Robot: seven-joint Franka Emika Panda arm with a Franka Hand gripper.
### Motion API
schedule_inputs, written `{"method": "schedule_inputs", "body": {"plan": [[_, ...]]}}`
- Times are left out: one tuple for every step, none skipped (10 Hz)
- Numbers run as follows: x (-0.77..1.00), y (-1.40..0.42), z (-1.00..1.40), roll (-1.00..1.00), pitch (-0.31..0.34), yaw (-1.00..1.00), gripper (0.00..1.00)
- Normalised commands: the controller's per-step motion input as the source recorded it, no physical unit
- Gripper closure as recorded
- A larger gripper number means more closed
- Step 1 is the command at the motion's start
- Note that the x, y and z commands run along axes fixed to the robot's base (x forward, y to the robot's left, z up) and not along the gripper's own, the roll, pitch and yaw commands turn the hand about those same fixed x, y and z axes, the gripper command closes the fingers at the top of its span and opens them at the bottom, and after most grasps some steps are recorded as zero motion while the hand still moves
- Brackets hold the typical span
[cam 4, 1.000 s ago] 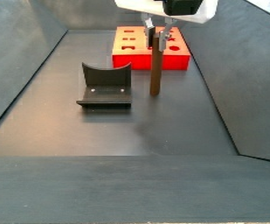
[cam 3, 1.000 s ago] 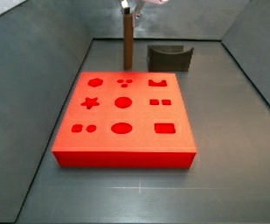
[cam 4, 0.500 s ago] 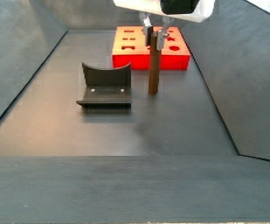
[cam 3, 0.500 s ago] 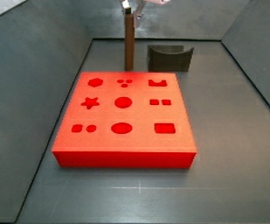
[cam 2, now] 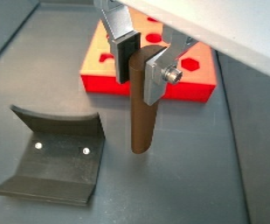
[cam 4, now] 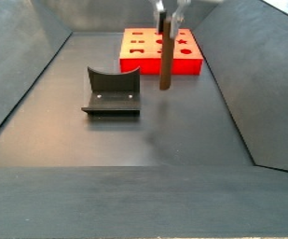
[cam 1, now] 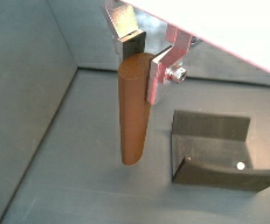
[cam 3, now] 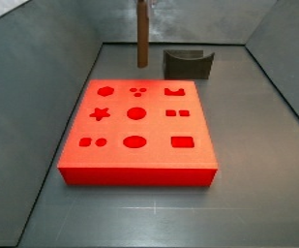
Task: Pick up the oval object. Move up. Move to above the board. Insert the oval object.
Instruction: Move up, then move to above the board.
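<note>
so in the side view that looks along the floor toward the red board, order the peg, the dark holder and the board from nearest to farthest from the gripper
1. The oval object, clamped in the gripper and hanging straight below it.
2. The dark grey holder, on the floor just beside the peg.
3. The board, on the floor farther back.

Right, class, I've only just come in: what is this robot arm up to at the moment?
The gripper is shut on the oval object, a tall brown peg, holding it by its upper end so that it hangs upright, clear of the floor. In a side view the peg is behind the board, the red block with shaped holes, not above it. The dark fixture stands empty beside it. The peg is not yet over the board, and nothing has been inserted.
</note>
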Motion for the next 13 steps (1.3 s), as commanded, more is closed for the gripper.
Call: {"method": "schedule_inputs", "body": {"plan": [[0.01, -0.01, 0.26, -0.05, 0.064, 0.02, 1.0], [-0.89, 0.37, 1.0, -0.14, -0.285, -0.28, 1.0], [-0.92, 0.38, 1.0, -0.15, -0.301, -0.27, 1.0], [-0.95, 0.35, 1.0, -0.16, -0.274, -0.23, 1.0], [-0.99, 0.29, 1.0, -0.16, -0.195, -0.15, 1.0], [-1.0, 0.27, 0.97, -0.14, -0.124, -0.11, 1.0], [-1.0, 0.22, 0.95, -0.14, -0.052, -0.08, 1.0], [-1.0, 0.2, 0.95, -0.14, -0.03, -0.07, 1.0], [-0.84, 0.14, 0.79, -0.14, -0.017, -0.06, 1.0], [-0.67, 0.09, 0.61, -0.14, -0.014, -0.06, 1.0], [-0.45, 0.05, 0.37, -0.13, -0.017, -0.05, 1.0], [-0.34, 0.04, 0.24, -0.13, -0.017, -0.05, 1.0], [0.34, -1.0, 0.08, -0.04, 0.213, 1.0, 1.0]]}}
